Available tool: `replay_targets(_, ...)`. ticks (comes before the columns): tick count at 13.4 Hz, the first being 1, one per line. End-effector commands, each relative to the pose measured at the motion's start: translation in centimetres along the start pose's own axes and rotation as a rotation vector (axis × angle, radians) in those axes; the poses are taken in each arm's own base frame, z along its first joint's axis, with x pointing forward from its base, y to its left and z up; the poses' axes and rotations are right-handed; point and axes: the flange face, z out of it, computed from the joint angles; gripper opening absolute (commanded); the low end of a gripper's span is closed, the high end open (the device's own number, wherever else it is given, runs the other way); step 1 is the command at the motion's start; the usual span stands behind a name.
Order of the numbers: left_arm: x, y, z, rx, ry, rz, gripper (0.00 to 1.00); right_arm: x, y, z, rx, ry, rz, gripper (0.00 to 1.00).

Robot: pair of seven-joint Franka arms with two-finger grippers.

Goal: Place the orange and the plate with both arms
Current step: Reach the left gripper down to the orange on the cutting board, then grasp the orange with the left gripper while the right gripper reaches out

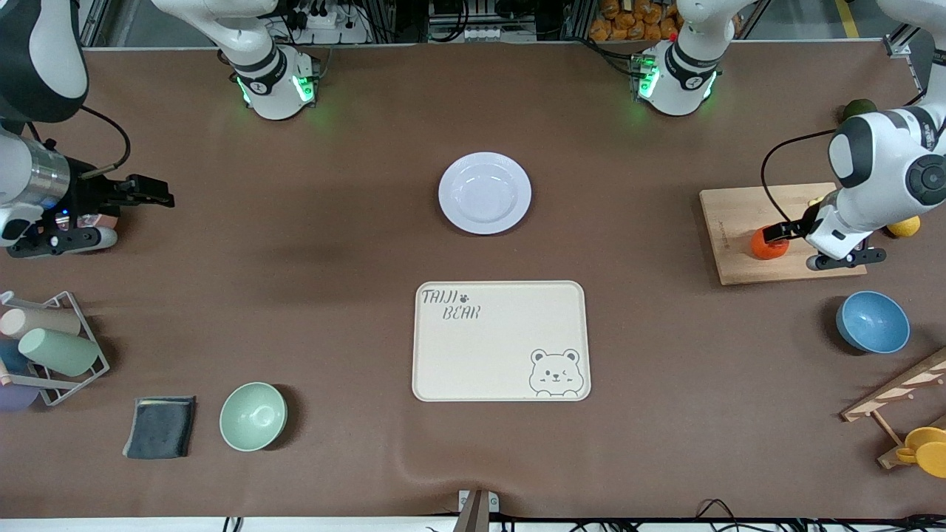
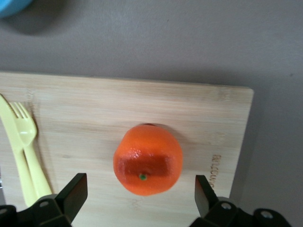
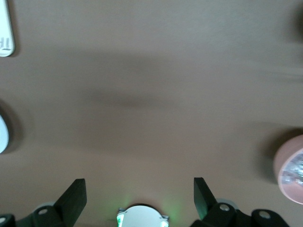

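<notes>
The orange (image 1: pixel 766 248) sits on a wooden cutting board (image 1: pixel 739 214) at the left arm's end of the table. My left gripper (image 1: pixel 774 233) is low over the board with its jaws open. In the left wrist view the orange (image 2: pixel 147 160) lies between and just ahead of the open left gripper (image 2: pixel 139 196), untouched. The pale plate (image 1: pixel 484 193) lies empty at the table's middle, farther from the front camera than the tray. My right gripper (image 1: pixel 151 196) hovers open and empty over bare table at the right arm's end; it also shows in the right wrist view (image 3: pixel 137 198).
A beige bear tray (image 1: pixel 501 341) lies nearer the camera than the plate. A blue bowl (image 1: pixel 872 321), a lemon (image 1: pixel 904 226) and a yellow fork (image 2: pixel 23 142) are near the board. A green bowl (image 1: pixel 253 416), dark cloth (image 1: pixel 160 426) and cup rack (image 1: pixel 52 347) stand at the right arm's end.
</notes>
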Motion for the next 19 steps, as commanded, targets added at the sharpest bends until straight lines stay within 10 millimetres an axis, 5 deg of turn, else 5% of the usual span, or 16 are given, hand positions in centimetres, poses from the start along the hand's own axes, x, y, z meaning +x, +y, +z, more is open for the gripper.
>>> replay_targets(1,0.2,-0.3,1.3,0.000,-0.006,-0.001,1.00,-0.6,-0.7,1.6,0.064,-0.018,-0.021,1.00)
replay_targets(6,0.5,0.0,3.0,-0.017,-0.029,0.001,1.00,2.2,-8.4,5.2,0.091,-0.077,-0.135,1.00)
replay_targets(11,1.0,0.0,4.7,-0.031,-0.053,0.004,1.00,5.7,-10.1,10.3,0.341,-0.131,-0.101,1.00)
replay_targets(13,0.9,0.0,5.5,-0.037,-0.067,0.001,0.98,6.1,-10.8,10.9,0.407,-0.135,-0.094,1.00)
replay_targets(19,2.4,-0.3,4.3,-0.037,-0.035,0.020,0.11,7.4,-14.2,13.9,0.580,-0.200,-0.087,1.00)
